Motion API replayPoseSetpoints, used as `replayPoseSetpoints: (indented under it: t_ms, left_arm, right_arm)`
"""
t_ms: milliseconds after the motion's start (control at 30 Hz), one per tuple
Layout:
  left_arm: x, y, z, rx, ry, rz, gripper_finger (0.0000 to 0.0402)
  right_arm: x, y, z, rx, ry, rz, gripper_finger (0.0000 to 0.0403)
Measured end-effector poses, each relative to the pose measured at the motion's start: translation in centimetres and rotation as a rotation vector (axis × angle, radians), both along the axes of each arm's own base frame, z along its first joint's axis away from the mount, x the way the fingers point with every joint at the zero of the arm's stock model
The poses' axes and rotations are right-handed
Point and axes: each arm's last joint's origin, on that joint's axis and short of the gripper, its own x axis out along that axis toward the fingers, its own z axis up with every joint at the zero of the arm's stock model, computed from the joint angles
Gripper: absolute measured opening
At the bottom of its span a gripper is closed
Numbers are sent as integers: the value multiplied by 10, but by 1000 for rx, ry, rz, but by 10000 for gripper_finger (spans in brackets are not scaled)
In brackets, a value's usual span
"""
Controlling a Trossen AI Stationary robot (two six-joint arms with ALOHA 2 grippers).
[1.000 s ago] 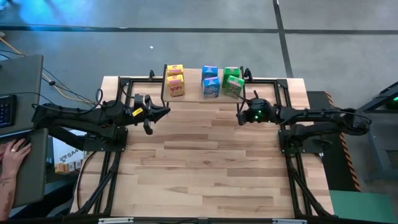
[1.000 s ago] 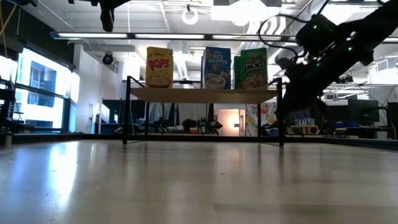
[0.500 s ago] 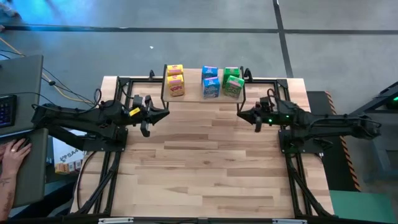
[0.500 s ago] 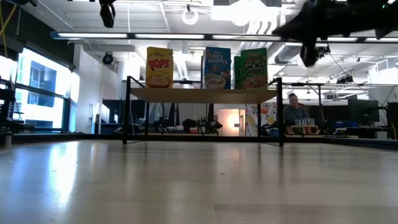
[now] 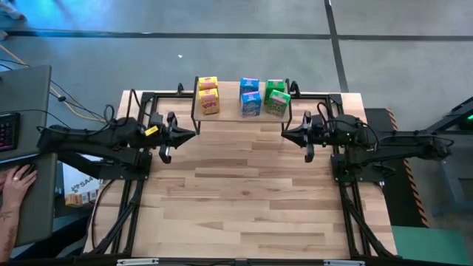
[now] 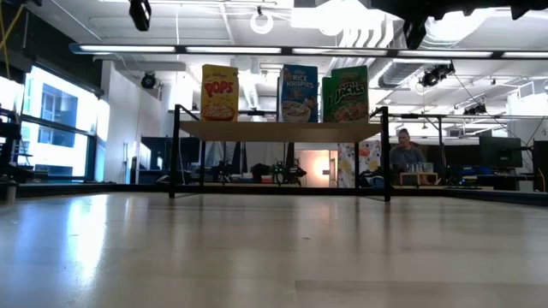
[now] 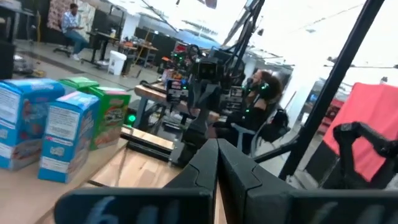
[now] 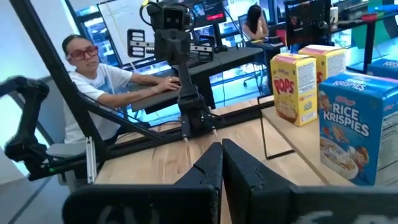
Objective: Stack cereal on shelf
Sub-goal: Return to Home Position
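The shelf stands at the table's far edge, a light plank on thin black legs. Six cereal boxes stand upright on its plank in three pairs, one box behind the other: yellow, blue, green. The low view shows them as yellow, blue and green. My left gripper hangs shut and high, near the shelf's left end. My right gripper hangs shut and high, near its right end. Their fingertips point at each other. Neither holds anything.
Black frame rails run along the table's far and side edges. Bare wood tabletop lies between the arms and the near edge. A person's hand rests at a desk left of the table. Another person sits in the room beyond.
My right gripper has risen to the top of the low view, levelling out. My left gripper has risen a little and edged toward the left. The boxes have stayed put.
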Motion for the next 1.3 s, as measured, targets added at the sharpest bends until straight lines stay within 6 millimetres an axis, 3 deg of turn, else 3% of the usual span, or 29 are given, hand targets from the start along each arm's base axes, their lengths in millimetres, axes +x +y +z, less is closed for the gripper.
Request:
replayPoseSetpoints:
  t_ms: [633,933,1300]
  left_arm:
    - [-32,3,-3,87,34,-89,0]
    - [-42,2,-50,48,-161,-97,0]
    - [-51,2,-101,0,-145,-116,0]
  right_arm:
    - [0,0,-1,86,6,-2,0]
    - [0,0,-1,109,5,-3,0]
    - [0,0,-4,163,39,-8,0]
